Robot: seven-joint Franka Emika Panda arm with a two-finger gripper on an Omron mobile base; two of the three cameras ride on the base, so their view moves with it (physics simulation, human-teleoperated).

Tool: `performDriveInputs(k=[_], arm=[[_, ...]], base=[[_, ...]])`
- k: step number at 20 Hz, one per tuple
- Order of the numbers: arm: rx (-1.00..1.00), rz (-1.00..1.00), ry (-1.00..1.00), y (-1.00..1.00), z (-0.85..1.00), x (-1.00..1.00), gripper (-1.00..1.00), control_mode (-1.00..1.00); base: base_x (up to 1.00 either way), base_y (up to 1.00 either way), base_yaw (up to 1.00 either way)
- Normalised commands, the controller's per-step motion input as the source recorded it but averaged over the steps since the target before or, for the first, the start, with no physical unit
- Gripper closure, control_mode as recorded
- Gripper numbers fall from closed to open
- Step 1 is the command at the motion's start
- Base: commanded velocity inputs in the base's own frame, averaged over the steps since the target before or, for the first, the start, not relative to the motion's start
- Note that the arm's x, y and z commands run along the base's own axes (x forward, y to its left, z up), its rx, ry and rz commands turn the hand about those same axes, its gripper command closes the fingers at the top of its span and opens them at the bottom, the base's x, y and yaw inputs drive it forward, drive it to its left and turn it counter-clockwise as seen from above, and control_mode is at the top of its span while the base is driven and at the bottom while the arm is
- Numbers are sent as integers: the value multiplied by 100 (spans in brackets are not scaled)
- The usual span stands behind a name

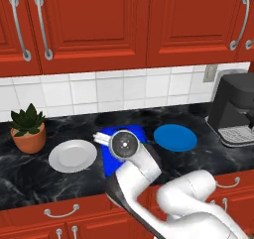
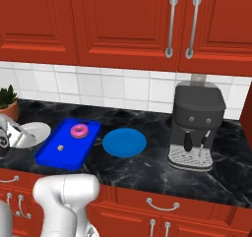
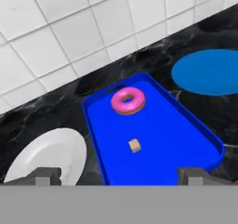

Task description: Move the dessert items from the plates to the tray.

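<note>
Hand view — donut (image 3: 128, 101) & cube (image 3: 135, 146) on tray (image 3: 186, 125); gripper (image 3: 118, 175) open.

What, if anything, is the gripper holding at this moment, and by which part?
Nothing is held. The gripper is open with an empty gap between its fingertips; the donut and the cake cube both lie on the tray.

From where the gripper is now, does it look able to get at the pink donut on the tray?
Probably yes. The gripper hangs open above the near end of the tray, and the pink donut lies bare at the far end, with just the small tan cube lying between, low and off to one side.
</note>
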Motion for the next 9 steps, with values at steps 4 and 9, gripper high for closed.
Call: performDriveInputs(k=[4, 9], arm=[[-7, 0, -31, 64, 43, -79, -100, -100], [-6, 0, -33, 82, 34, -68, -100, -100]], base=[[0, 0, 0], [0, 0, 0]])
